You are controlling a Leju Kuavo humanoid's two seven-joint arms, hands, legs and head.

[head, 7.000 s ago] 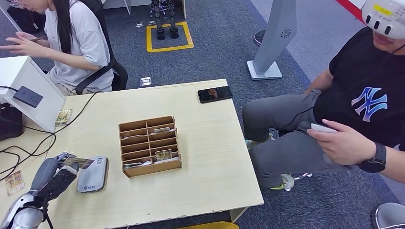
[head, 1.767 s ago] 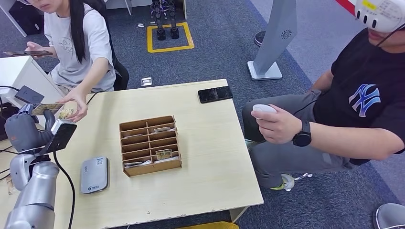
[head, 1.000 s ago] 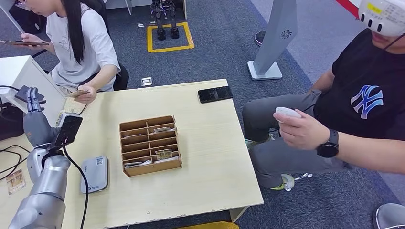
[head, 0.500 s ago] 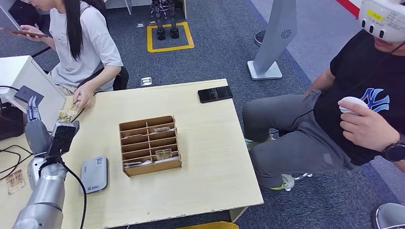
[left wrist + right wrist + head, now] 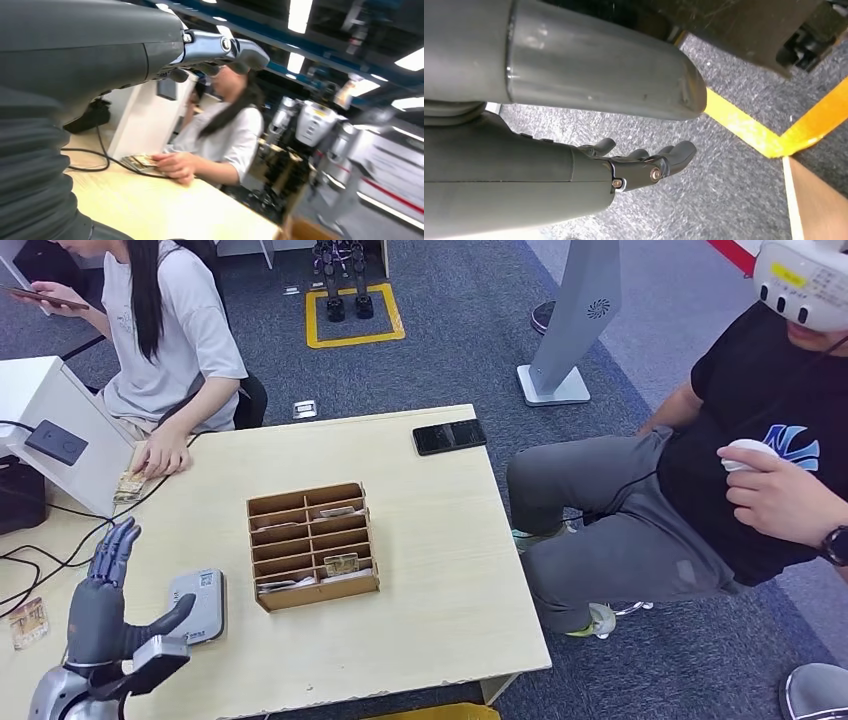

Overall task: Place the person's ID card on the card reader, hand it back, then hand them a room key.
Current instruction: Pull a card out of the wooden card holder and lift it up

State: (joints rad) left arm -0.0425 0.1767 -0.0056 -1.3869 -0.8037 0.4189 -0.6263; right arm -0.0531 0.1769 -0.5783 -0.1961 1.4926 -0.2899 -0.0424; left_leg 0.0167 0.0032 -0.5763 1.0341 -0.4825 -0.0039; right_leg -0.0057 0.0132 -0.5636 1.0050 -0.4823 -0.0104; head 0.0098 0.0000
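Fingers [image 5: 113,548] of my left hand [image 5: 100,605] spread, empty | ID card [image 5: 130,483] returned under the person's hand [image 5: 160,453] | next: room key from the rack [image 5: 312,545]

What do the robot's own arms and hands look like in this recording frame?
The left hand is dark grey, with slender, segmented, bluish-grey fingers and a thick grey thumb; a small black box sits at its wrist on a silver arm. In the left wrist view it has a grey ribbed cover. The right hand is dark grey too, with small silver screws, below its smooth, thick grey thumb.
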